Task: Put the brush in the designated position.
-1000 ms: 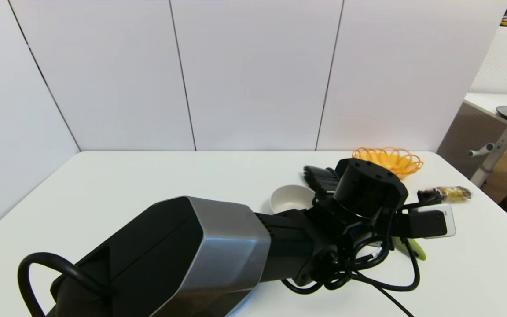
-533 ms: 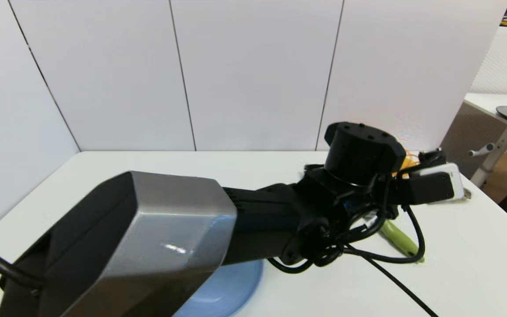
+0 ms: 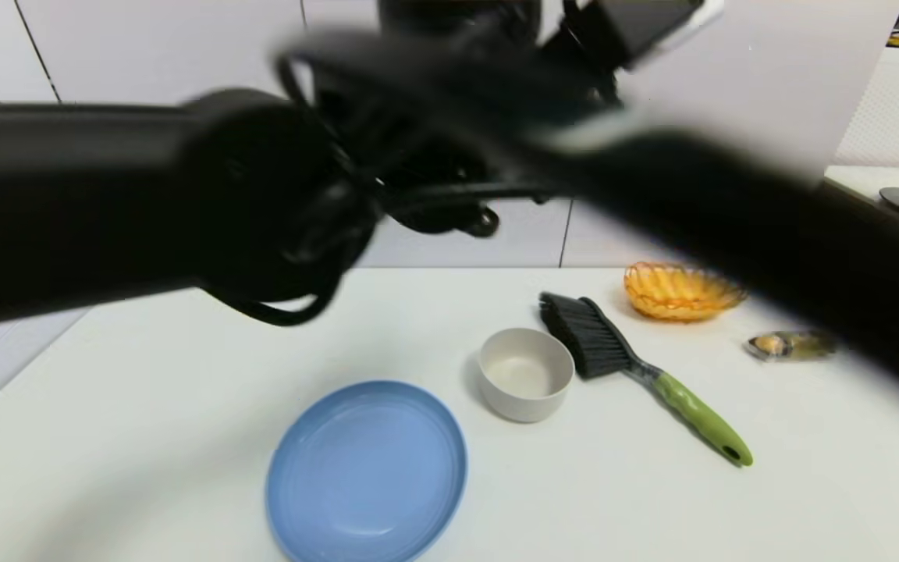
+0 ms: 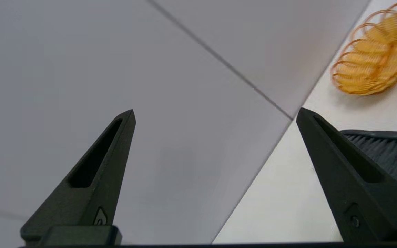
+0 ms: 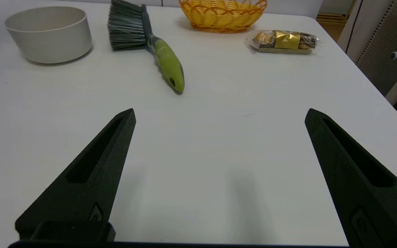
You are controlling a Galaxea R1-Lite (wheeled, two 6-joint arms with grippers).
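Left pincer raised, fingers apart, empty; right pincer apart; brush on table.

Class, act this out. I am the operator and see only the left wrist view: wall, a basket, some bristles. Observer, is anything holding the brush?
Observer: No. The brush lies free on the table, green handle towards the robot.
Operator: What is next to it?
Observer: A white bowl close by the bristles, on the robot's left of them.
Operator: Where are the grippers?
Observer: The right gripper hangs low over the table short of the handle tip, jaws open; the left gripper is raised high, jaws open.
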